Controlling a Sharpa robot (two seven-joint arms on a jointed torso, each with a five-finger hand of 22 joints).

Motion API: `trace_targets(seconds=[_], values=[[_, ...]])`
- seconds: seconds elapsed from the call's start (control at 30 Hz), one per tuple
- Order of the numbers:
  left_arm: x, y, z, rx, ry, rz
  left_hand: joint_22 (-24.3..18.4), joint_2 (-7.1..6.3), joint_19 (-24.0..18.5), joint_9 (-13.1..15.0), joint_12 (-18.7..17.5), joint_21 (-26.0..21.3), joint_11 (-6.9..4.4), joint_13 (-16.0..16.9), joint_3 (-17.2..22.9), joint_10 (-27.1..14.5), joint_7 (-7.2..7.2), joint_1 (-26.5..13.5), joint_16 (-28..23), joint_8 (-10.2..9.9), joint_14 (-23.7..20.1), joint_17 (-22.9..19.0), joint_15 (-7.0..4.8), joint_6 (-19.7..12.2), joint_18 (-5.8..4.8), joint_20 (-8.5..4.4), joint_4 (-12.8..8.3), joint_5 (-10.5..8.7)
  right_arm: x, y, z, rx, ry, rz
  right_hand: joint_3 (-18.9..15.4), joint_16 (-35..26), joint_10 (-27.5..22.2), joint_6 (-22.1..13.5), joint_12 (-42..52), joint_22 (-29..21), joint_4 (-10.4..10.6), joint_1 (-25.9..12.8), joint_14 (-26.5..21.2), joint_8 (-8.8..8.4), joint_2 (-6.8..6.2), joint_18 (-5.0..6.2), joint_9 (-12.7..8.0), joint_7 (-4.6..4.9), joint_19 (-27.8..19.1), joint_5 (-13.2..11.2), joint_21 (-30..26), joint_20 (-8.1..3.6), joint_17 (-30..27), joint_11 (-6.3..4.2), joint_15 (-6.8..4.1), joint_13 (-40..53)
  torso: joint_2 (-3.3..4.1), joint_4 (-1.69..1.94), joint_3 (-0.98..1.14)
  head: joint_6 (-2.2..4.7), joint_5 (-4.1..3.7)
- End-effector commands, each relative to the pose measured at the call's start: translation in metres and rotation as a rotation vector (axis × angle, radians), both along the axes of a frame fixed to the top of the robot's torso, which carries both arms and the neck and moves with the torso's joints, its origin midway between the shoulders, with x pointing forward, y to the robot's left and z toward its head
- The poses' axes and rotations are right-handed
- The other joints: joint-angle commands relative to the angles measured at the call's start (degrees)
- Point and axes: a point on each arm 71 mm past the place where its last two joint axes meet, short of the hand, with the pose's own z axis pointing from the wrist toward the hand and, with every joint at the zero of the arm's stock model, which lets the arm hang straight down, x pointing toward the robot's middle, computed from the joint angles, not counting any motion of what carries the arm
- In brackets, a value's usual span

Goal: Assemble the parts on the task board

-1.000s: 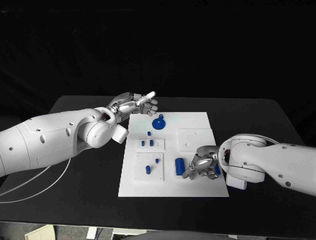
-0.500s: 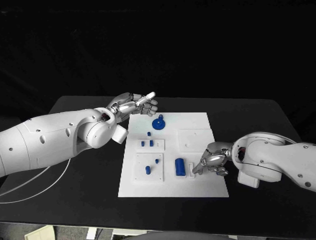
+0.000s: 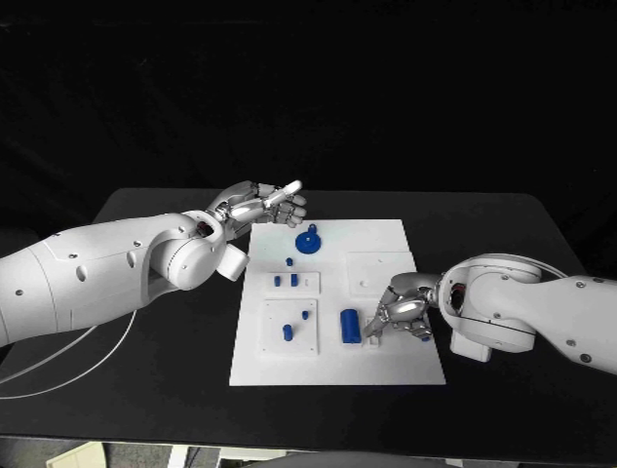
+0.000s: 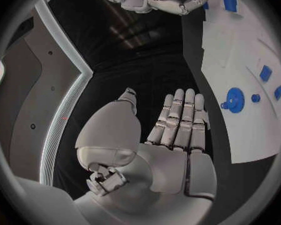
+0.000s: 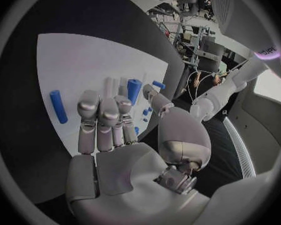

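**Both hands free, parts lying on the board**

You have the black table (image 3: 533,224) under everything, with the white task board (image 3: 393,363) in its middle. Your left hand (image 3: 262,203) hangs off the board's far left corner, fingers straight and side by side, grasping nothing. Your right hand (image 3: 403,310) sits low over the board's near right part, fingers curled and empty, just beside the blue cylinder (image 3: 350,325). The round blue part (image 3: 308,239) lies toward the far end. Smaller blue parts (image 3: 292,280) stand in the raised plates on the board's left half.
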Motion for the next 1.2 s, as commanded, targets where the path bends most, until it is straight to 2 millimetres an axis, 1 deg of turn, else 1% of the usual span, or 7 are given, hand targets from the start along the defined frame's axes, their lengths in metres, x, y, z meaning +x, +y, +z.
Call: trace_targets(seconds=[0.03, 0.4, 0.7, 0.73, 0.97, 1.07, 1.2], values=[[0.0, -0.002, 0.001, -0.014, -0.004, -0.012, 0.1, -0.12, 0.4, -0.1, -0.2, -0.3, 0.08, 0.0, -0.3, 0.3, 0.92, 0.5, 0.4, 0.2, 0.5, -0.1, -0.09, 0.4, 0.71, -0.03, 0.0, 0.19, -0.001, 0.006, -0.003, -0.051, -0.04, 0.037, -0.2, -0.2, 0.3, 0.4, 0.2, 0.1, -0.3, 0.1, 0.3, 0.38, 0.29, 4.33, 0.1, 0.19, 0.2, 0.1, -0.2, 0.15, 0.1, 0.11, -0.27, 0.1, 0.04, 0.07, 0.01, -0.13, -0.01], [-0.001, -0.003, 0.001, -0.016, -0.003, -0.018, 0.1, -0.01, 0.5, -0.1, -0.1, -0.3, 0.04, 0.0, -0.4, 0.4, 0.88, 0.7, 0.4, 0.2, 0.5, -0.1, -0.11, 0.5, 0.71, -0.05, 0.0, 0.2, -0.001, 0.019, -0.012, -0.125, -0.089, 0.07, -0.5, -0.3, 0.8, 1.6, 0.5, 0.1, 0.2, -0.5, 0.3, 0.89, 0.29, 4.33, 0.4, -0.24, 0.2, 0.0, -0.3, 0.24, 0.0, -0.3, -0.6, 0.2, 0.02, 0.17, -0.05, -0.38, -0.04], [-0.001, -0.003, 0.001, -0.016, -0.003, -0.018, 0.2, 0.02, 0.5, -0.1, -0.1, -0.4, 0.03, 0.0, -0.4, 0.4, 0.87, 0.8, 0.4, 0.2, 0.5, -0.1, -0.12, 0.6, 0.7, -0.06, 0.0, 0.19, -0.002, 0.023, -0.019, -0.14, -0.074, 0.08, 0.1, -0.3, 1.6, 2.5, 0.7, 0.1, 0.6, -0.3, 0.3, 1.16, 1.5, 4.33, 0.5, -0.6, 0.4, -0.2, -0.3, 0.28, 0.0, -0.65, -0.88, 0.3, 0.01, 0.08, -0.05, -0.52, 0.14], [-0.001, -0.003, 0.001, -0.016, -0.003, -0.018, 0.2, 0.02, 0.5, -0.1, -0.1, -0.4, 0.03, 0.0, -0.4, 0.4, 0.87, 0.8, 0.4, 0.2, 0.5, -0.1, -0.12, 0.6, 0.7, -0.06, 0.0, 0.19, -0.002, 0.023, -0.019, -0.14, -0.073, 0.08, 0.2, -0.3, 1.6, 2.6, 0.7, 0.1, 0.9, -0.5, 0.3, 1.17, 2.03, 4.33, 0.5, -0.64, 0.4, -0.3, -0.3, 0.3, 0.0, -0.69, -0.91, 0.3, 0.01, 0.08, -0.05, -0.55, 0.15], [-0.001, -0.002, 0.001, -0.015, -0.003, -0.016, 0.2, 0.05, 0.5, -0.1, -0.1, -0.4, 0.03, 0.0, -0.5, 0.4, 0.87, 0.8, 0.4, 0.3, 0.5, -0.1, -0.12, 0.6, 0.69, -0.06, 0.1, 0.19, -0.002, 0.025, -0.022, -0.142, -0.07, 0.077, 1.6, -0.4, 1.9, 2.8, 0.6, 0.0, 2.7, -1.1, 0.3, 1.09, 3.1, 4.33, 0.5, -0.74, 0.4, -0.3, -0.3, 0.33, 0.0, -0.8, -1.03, 0.4, 0.03, 0.07, -0.02, -0.64, 0.2], [-0.001, -0.002, 0.001, -0.015, -0.003, -0.016, 0.2, 0.05, 0.5, -0.1, -0.1, -0.4, 0.03, 0.0, -0.5, 0.4, 0.87, 0.8, 0.4, 0.3, 0.5, -0.1, -0.12, 0.6, 0.69, -0.06, 0.1, 0.19, -0.002, 0.025, -0.022, -0.141, -0.069, 0.077, 2.5, -0.4, 1.9, 2.8, 0.5, 0.0, 4.6, -2.1, 0.3, 1.01, 4.22, 4.33, 0.5, -0.75, 0.3, -0.3, -0.4, 0.4, -0.1, -0.8, -1.03, 0.4, 0.01, 0.08, -0.04, -0.66, 0.22], [-0.001, -0.002, 0.001, -0.015, -0.003, -0.016, 0.2, 0.07, 0.6, -0.1, -0.2, -0.4, 0.03, 0.0, -0.5, 0.4, 0.87, 0.8, 0.4, 0.3, 0.6, -0.1, -0.12, 0.6, 0.69, -0.06, 0.1, 0.19, -0.002, 0.025, -0.023, -0.142, -0.066, 0.081, 3.4, -0.4, 2.0, 2.9, 0.5, 0.1, 5.4, -2.5, 0.3, 0.97, 3.99, 4.33, 0.6, -0.77, 0.3, -0.3, -0.3, 0.39, -0.1, -0.82, -1.05, 0.5, -0.02, 0.06, -0.03, -0.7, 0.24]])
